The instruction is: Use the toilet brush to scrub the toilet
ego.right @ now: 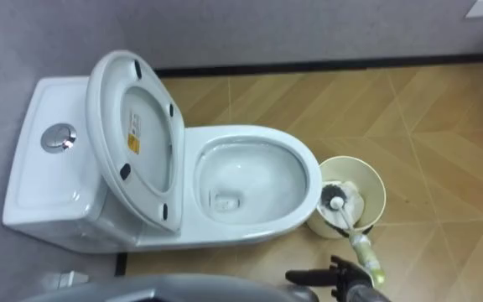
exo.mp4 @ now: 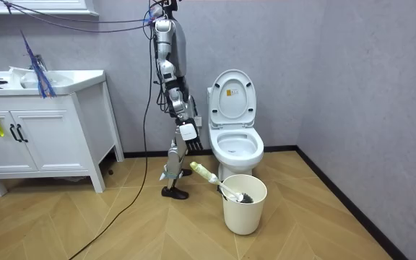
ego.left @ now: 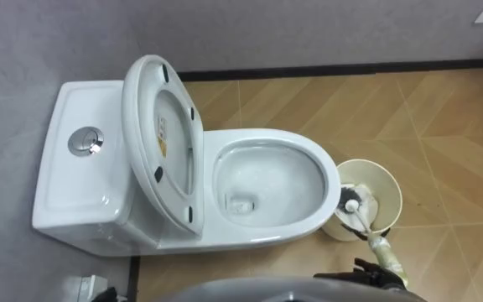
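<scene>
The white toilet (ego.left: 262, 231) stands with its seat and lid (ego.left: 162, 138) raised, and its bowl holds a little water. To its right a cream bucket (ego.left: 390, 195) holds the toilet brush (ego.left: 352, 204) head down, its pale handle (ego.left: 386, 252) leaning out toward me. My right hand (ego.left: 355, 273) is at the lower edge, dark fingers stretched out to the left beside the handle's upper end; I cannot tell if they touch. My left hand (exo.mp4: 195, 144) hangs low by the side of the toilet. I stand at the toilet's side, facing it.
Grey walls close in behind the cistern (ego.left: 78, 180) and beyond the bowl, with a dark skirting (ego.left: 350, 69) along the wood floor. In the room view a white vanity with a sink (exo.mp4: 45, 126) stands at the left.
</scene>
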Robot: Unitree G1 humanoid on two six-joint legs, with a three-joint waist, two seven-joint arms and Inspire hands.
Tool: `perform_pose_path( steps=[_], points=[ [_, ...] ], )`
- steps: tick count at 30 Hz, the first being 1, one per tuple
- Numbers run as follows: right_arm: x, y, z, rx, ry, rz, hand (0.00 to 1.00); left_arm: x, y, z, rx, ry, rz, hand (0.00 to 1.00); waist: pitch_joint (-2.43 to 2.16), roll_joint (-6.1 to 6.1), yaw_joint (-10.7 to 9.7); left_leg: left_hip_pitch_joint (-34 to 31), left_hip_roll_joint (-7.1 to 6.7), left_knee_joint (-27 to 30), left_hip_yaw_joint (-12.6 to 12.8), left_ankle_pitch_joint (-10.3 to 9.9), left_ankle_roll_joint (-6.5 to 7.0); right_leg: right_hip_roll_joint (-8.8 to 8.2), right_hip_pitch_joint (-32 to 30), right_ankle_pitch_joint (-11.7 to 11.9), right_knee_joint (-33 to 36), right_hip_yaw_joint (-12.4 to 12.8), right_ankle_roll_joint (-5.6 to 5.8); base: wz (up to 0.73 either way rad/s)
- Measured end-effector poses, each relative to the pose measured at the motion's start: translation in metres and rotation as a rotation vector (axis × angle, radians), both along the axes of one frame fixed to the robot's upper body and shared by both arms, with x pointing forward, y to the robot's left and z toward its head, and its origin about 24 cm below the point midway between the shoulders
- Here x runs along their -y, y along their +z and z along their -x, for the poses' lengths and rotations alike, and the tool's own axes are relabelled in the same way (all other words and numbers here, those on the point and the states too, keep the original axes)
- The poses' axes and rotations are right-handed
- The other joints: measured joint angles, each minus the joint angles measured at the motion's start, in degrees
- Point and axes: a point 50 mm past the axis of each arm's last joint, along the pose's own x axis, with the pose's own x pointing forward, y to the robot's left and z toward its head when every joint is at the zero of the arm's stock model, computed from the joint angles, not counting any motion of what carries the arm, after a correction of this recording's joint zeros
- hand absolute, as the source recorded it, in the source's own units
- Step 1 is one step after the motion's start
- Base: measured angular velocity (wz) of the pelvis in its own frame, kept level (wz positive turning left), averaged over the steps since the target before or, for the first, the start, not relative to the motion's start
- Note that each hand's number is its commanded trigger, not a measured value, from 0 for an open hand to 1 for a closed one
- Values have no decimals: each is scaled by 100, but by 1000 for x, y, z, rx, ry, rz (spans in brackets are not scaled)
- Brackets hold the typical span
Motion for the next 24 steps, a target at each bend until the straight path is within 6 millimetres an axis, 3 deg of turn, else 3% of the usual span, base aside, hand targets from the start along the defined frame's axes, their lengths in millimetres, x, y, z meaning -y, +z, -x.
perform_pose_path(
  steps=[5,13,24],
  points=[
    [0,0,-2,2,6,11,0,4,-1,17,-74,10,10,0,1,5,0,-17,-1,76,-6,-1,-2,-6,9,-18,-10,29,11,0],
    [-1,0,-3,0,-2,66,0,6,-1,19,-106,-45,13,0,-9,13,-16,-26,-24,100,-47,-7,8,-12,64,-29,-84,34,19,3],
    [0,7,-24,62,165,232,0,4,1,-27,69,-84,2,0,-25,-22,12,-280,-22,211,-127,-7,9,-20,-168,-29,-15,-14,17,4]
  ],
)
